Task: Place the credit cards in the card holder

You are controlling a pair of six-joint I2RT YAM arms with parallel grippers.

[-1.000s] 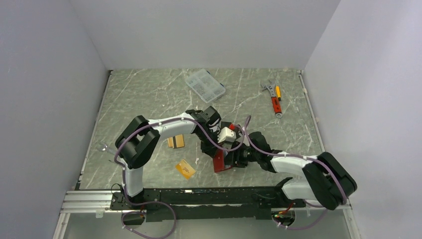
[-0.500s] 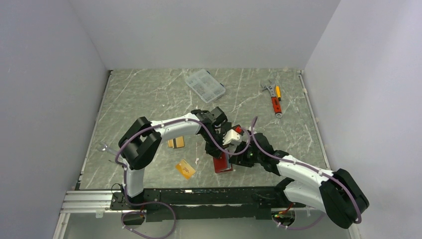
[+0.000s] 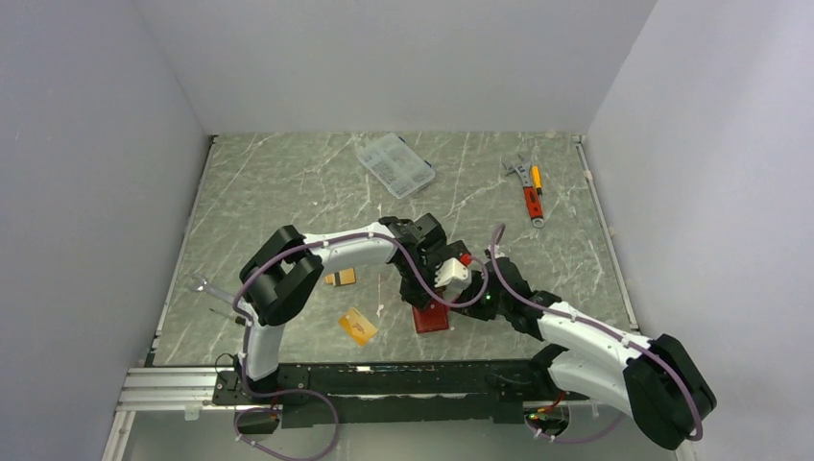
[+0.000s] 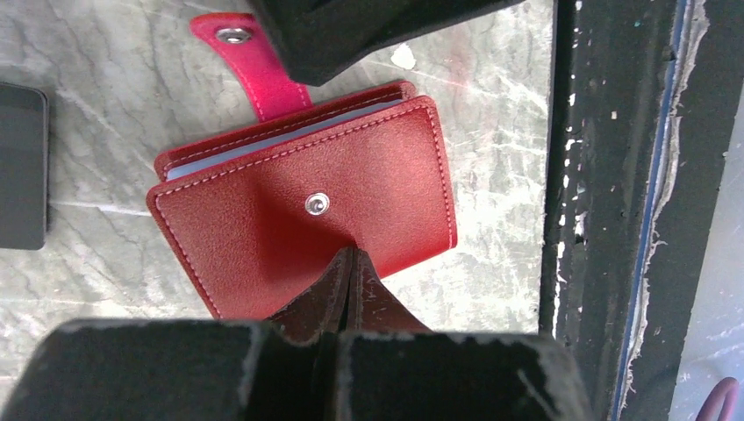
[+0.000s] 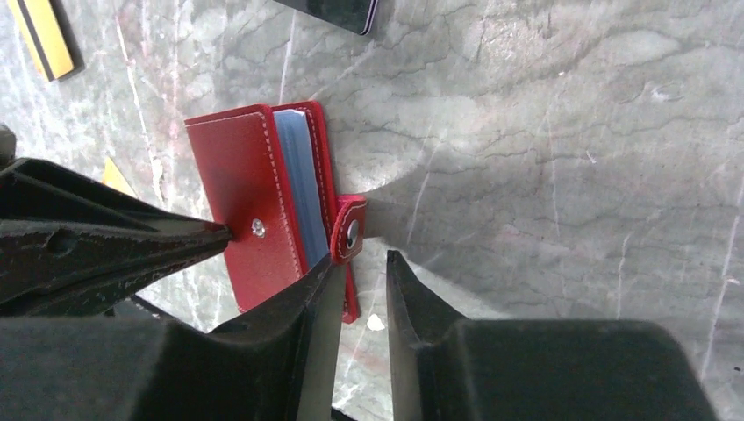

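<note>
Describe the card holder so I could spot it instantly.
On the marble table, look near the front edge where both arms converge. The card holder is the red stitched wallet with a snap tab, unlike the flat orange credit card left of it.

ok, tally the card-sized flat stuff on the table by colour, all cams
Orange-gold cards: 2 (one has a black stripe)
Red card holder: 1
Dark flat piece: 1 (card or wallet, cannot tell)
Total: 4
</note>
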